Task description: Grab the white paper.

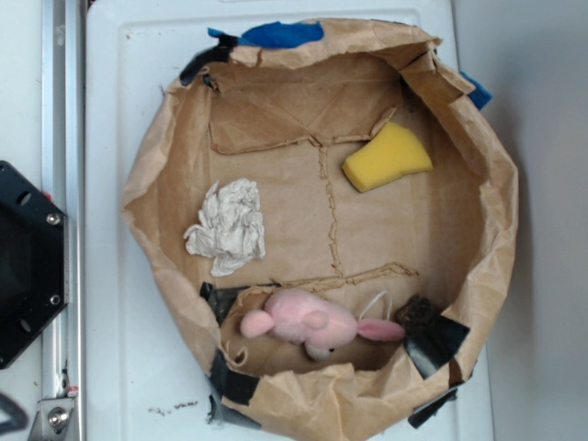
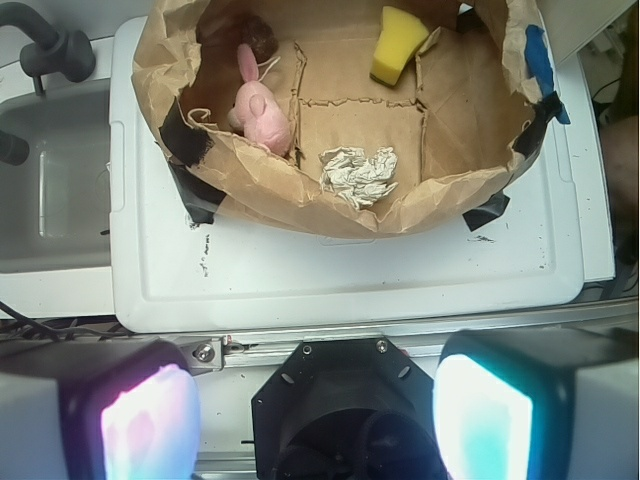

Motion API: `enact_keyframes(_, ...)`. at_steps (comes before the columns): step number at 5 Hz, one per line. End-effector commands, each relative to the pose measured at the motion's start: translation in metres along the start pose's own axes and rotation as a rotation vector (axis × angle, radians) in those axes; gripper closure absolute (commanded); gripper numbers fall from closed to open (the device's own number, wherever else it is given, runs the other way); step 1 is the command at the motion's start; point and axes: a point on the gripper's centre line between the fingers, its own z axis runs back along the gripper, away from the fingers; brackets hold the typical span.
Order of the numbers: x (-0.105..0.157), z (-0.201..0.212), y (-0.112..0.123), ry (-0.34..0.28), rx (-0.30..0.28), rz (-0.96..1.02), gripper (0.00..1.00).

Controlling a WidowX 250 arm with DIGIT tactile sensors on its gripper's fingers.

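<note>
Claw (image 2: 315, 410) spread wide, nothing between its pads (image 2: 485, 420). White paper (image 2: 358, 173) sits well ahead of claw, roughly centred, inside the brown paper bag (image 2: 300, 205) near its closest wall. Pink plush (image 2: 258, 105) ahead-left, yellow sponge (image 2: 395, 45) farther ahead.

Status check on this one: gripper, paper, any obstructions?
Gripper open, empty, far from the bin. White paper untouched on cardboard floor. Nothing on it.
</note>
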Motion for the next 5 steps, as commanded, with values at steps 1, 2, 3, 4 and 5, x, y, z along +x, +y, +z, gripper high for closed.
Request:
enact_keyframes(1,0.0,0.0,0.0,0.0,0.0,0.0,0.0)
enact_keyframes(2,0.032,-0.007,0.022,0.016,-0.013,0.065,0.0)
enact_keyframes(3,0.064,-0.016,0.033,0.007,-0.013,0.095,0.0)
enact_keyframes(4,0.083,-0.028,0.033,0.007,-0.03,0.066,0.0)
enact_keyframes(5,0.094,-0.043,0.018,0.022,-0.041,0.013,0.0)
